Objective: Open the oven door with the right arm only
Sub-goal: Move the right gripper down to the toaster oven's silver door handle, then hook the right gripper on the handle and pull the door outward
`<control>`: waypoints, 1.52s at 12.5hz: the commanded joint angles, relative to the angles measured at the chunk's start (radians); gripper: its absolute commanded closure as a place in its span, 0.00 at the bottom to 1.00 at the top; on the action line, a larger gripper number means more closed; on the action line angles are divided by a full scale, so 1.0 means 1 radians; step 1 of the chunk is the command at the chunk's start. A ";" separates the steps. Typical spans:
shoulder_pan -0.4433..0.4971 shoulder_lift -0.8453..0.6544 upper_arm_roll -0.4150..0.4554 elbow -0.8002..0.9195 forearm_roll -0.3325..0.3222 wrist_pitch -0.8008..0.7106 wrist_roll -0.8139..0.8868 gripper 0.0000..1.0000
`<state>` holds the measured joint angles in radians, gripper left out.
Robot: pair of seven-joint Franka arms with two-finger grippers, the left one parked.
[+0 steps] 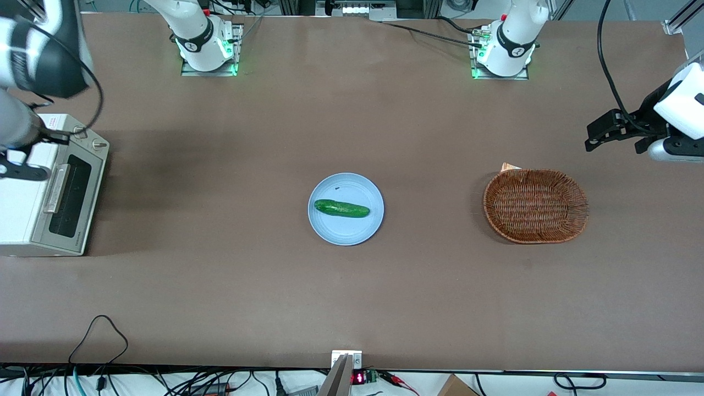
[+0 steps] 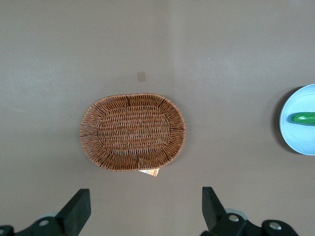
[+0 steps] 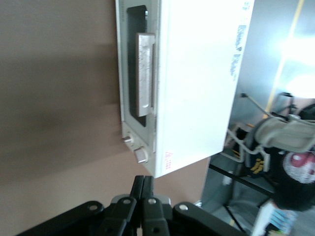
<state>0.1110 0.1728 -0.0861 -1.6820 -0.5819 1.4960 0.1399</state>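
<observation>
The white toaster oven (image 1: 25, 203) stands at the working arm's end of the table. Its oven door (image 1: 74, 195) lies flush against the oven front, dark window and silver bar handle (image 1: 56, 188) facing the table's middle. The right arm (image 1: 33, 49) hangs over the oven's top, and its black gripper (image 1: 23, 171) is above the oven, apart from the door. In the right wrist view the gripper (image 3: 143, 183) is shut on nothing, its fingers pressed together, above the oven's knob end (image 3: 140, 155). The oven door (image 3: 131, 59) and the handle (image 3: 143, 73) show full length there.
A light blue plate (image 1: 352, 231) holding a green cucumber (image 1: 341, 208) sits mid-table. A brown wicker basket (image 1: 535, 205) lies toward the parked arm's end. A black cable (image 1: 99, 104) loops from the arm over the oven's knobs (image 1: 99, 144).
</observation>
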 commanded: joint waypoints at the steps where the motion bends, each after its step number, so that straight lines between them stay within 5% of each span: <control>1: 0.006 0.068 0.002 0.016 -0.116 -0.019 0.030 0.96; 4: 0.001 0.132 -0.003 0.019 -0.212 -0.022 0.074 0.95; 9: 0.003 0.322 -0.003 0.012 -0.357 0.030 0.494 0.95; 12: -0.011 0.341 -0.006 -0.042 -0.444 0.099 0.591 0.96; 19: -0.024 0.366 -0.004 -0.045 -0.450 0.127 0.635 0.95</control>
<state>0.0930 0.5470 -0.0957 -1.7091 -1.0182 1.6015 0.7467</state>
